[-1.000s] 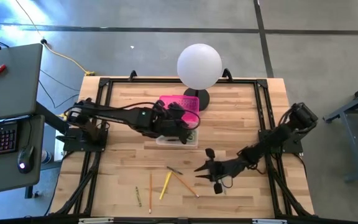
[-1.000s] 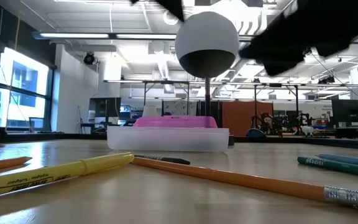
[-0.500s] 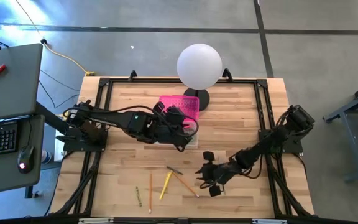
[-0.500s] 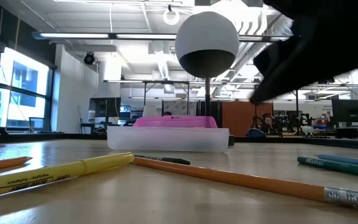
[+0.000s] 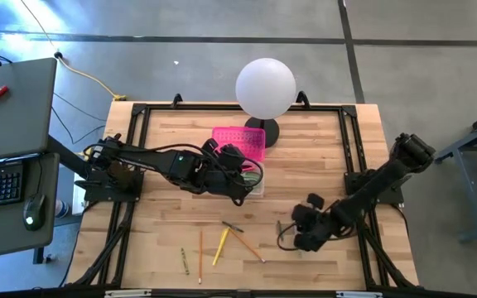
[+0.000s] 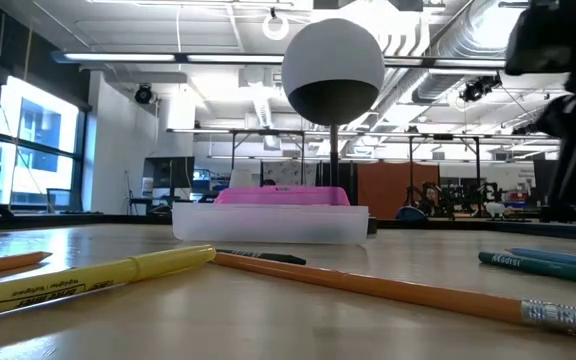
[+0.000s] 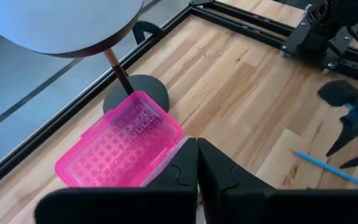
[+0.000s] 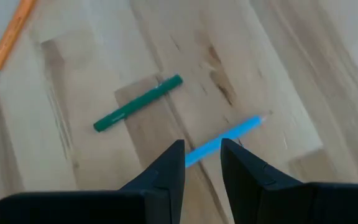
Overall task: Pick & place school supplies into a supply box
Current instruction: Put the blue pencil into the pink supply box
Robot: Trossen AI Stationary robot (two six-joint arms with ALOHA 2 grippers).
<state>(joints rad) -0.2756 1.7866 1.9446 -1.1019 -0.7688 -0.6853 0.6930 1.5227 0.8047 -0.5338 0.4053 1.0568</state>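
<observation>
— So, which arm do I take for the next pen?

— I take the right one. The right gripper (image 8: 202, 147) hangs directly above the blue pen (image 8: 235, 134), which lies flat on the table. The fingers stand apart with a narrow gap and they hold nothing. The left arm is well apart from this pen.

— How does the pen lie to the fingers?

— This is the point. In the right wrist view I see the pen run obliquely behind the gap, from one finger toward the other. Its long axis is therefore closer to the closing line than across it. I judge that I must turn the wrist before I go down, otherwise the fingers may press on the ends and push the pen away.

— Is something else close?

— The green pen (image 8: 138, 103) lies just beside, almost parallel to the blue one but not touching it. An orange pencil (image 8: 8, 40) is farther off.

— And the left gripper (image 7: 196, 146)?

— Its fingers are pressed together, and I see nothing between them. It stands over the supply box (image 6: 268, 222), at the edge of the pink lid (image 7: 120, 152).

— So where must the pen go?

— To that box, in the middle of the table near the lamp foot, well apart from the right gripper.
</observation>
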